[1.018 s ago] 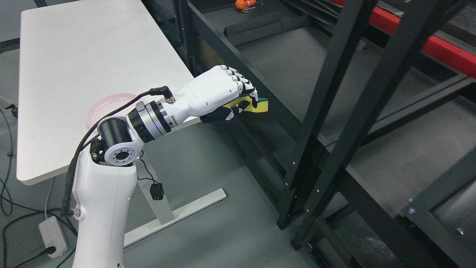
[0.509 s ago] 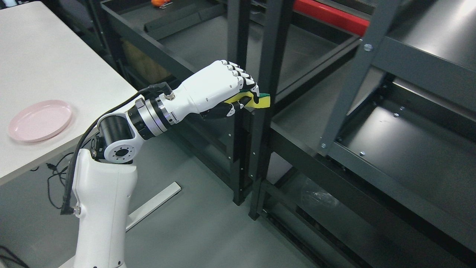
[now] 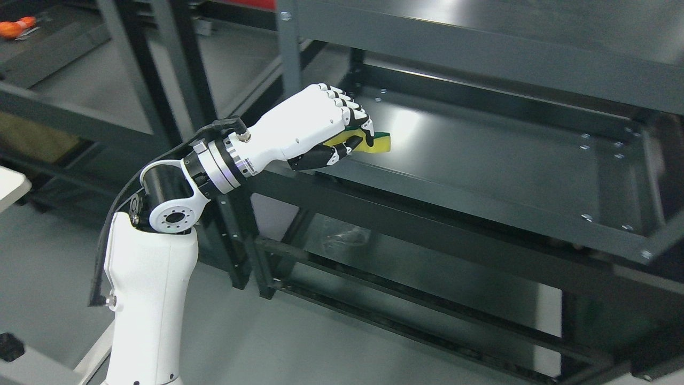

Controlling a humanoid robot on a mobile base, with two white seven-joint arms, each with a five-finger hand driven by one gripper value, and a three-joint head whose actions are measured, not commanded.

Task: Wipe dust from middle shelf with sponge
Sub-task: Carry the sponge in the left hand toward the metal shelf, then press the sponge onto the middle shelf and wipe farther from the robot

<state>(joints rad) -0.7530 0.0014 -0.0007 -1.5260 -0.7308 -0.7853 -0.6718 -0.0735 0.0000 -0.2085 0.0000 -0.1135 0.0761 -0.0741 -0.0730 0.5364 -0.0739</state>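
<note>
The left hand [image 3: 320, 125] comes in from seven o'clock, its fingers [image 3: 352, 115] curled tight around a yellow-and-green sponge [image 3: 374, 141] — held just over the front-left corner of the dark middle shelf [image 3: 481, 155], contact unclear.

An orange object [image 3: 16, 28] lies on a dark rack [image 3: 48, 101] at far left.

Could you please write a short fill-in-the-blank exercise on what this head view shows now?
1. The left hand grips a yellow and green ____.
2. The sponge is held over the middle shelf's ____ end.
3. The shelving unit's frame is made of dark ____.

Missing words: sponge; left; metal
</note>
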